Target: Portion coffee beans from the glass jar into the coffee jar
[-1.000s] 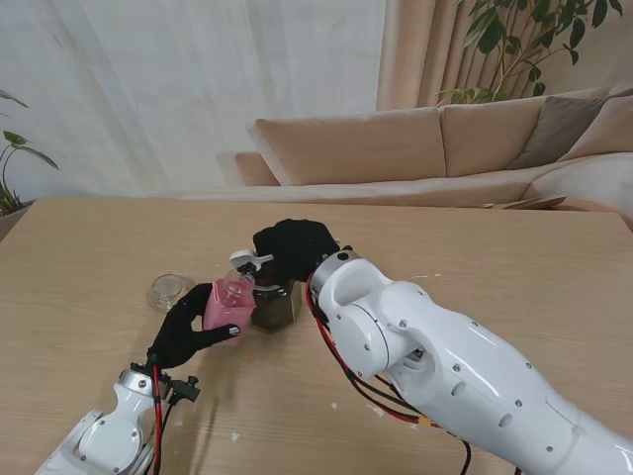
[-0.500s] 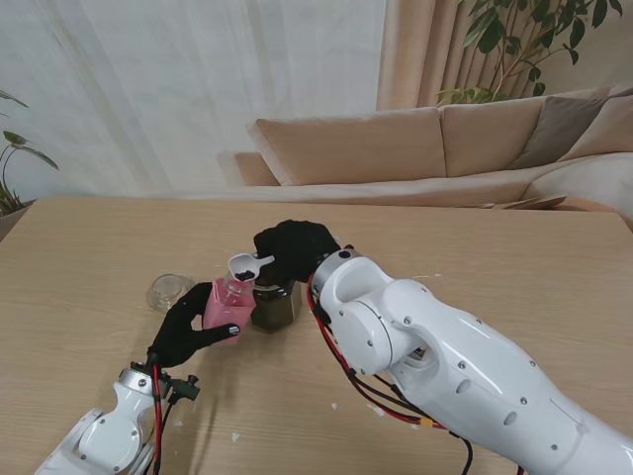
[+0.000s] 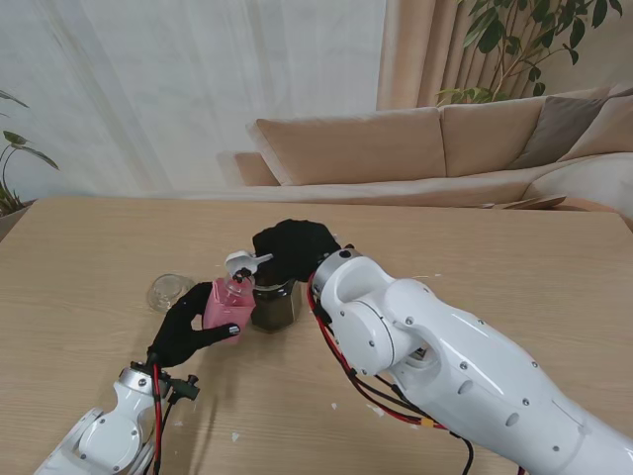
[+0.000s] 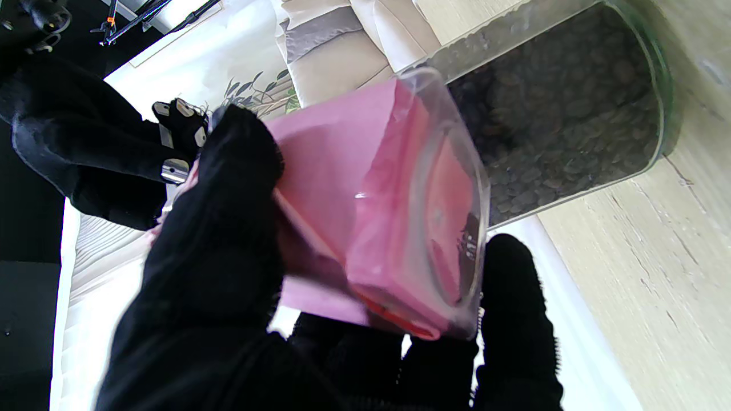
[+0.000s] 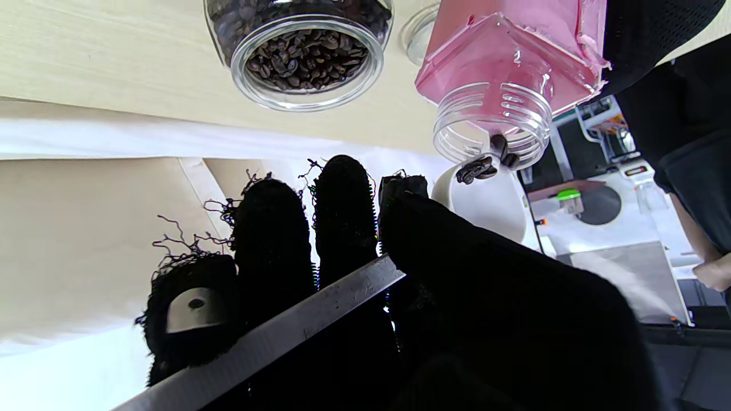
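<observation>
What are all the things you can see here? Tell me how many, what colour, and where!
Glass jar: one, clear, full of dark beans, mid-table, mouth open.
Pink jar: one, clear with pink inside, held tilted just left of the glass jar.
Scoop: one, white, tipped at the pink jar's mouth.
Beans: a few, dark brown, at the scoop's lip and the pink jar's mouth.
Lid: one, clear, on the table left of the pink jar.
Table: one, light wood.
Sofa: one, beige, behind the table.
Plants: two, green, far right and far left.
Left hand: one, black glove, gripping the pink jar.
Right hand: one, black glove, holding the scoop.
</observation>
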